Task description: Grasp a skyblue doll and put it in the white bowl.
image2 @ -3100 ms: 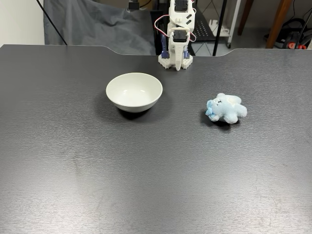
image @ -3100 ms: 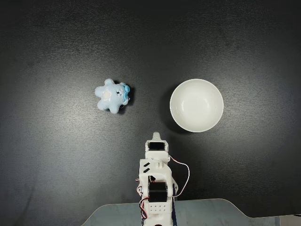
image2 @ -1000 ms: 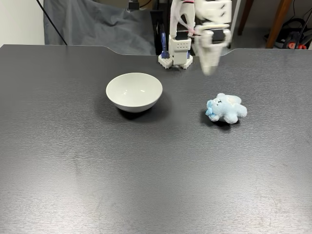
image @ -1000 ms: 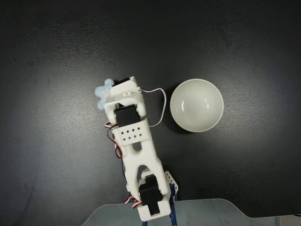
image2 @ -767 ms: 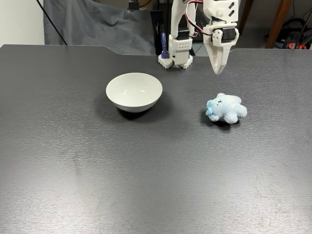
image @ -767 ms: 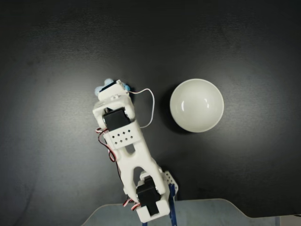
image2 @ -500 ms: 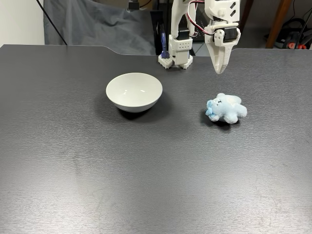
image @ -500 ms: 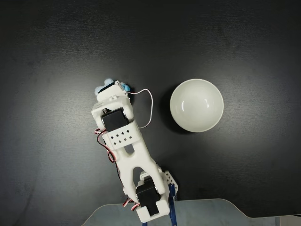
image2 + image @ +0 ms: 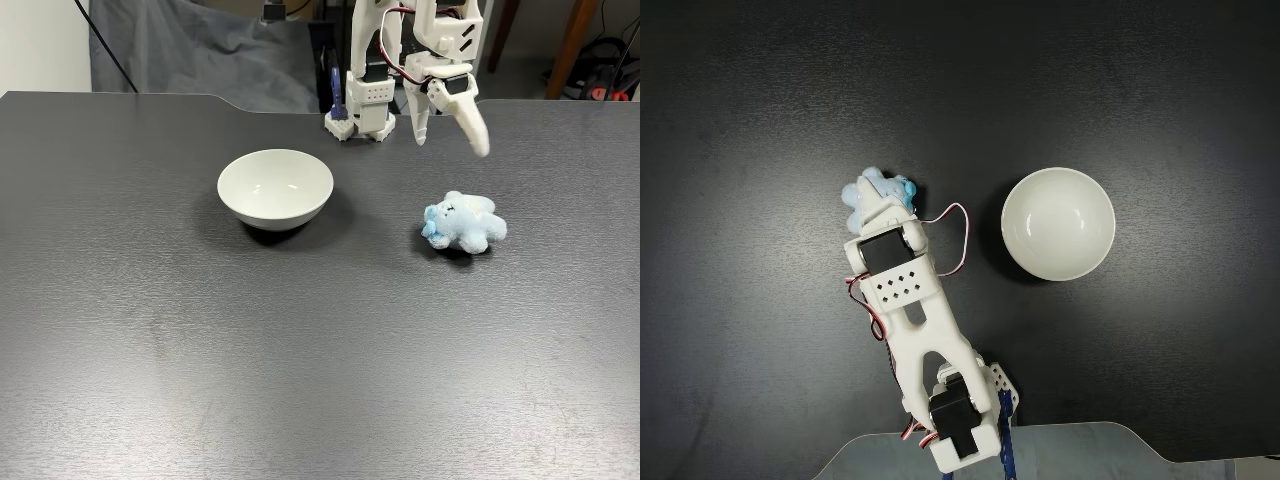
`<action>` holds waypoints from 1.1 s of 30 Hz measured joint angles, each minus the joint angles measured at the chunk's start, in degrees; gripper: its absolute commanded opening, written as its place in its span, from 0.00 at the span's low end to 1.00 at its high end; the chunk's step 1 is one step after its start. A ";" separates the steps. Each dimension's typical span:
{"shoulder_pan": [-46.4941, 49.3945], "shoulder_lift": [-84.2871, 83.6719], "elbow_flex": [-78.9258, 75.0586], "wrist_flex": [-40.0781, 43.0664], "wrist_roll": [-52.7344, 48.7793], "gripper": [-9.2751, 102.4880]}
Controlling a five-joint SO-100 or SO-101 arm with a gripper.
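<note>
One white bowl (image 9: 275,186) sits empty; skyblue doll (image 9: 465,222) lies well apart.

Dark grey matte surface (image 9: 300,350) with two things and the arm's base on it.
A round glossy white bowl (image 9: 275,187) stands left of a small pale sky-blue plush doll (image 9: 464,222) in the front fixed view, well apart; the white arm base (image 9: 360,112) sits at the far edge.
</note>
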 measured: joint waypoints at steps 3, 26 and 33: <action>-0.09 0.00 0.00 0.00 -0.18 0.73; -5.54 -23.82 -11.25 -4.39 -0.09 0.73; -10.02 -23.82 -11.78 -4.39 -0.26 0.73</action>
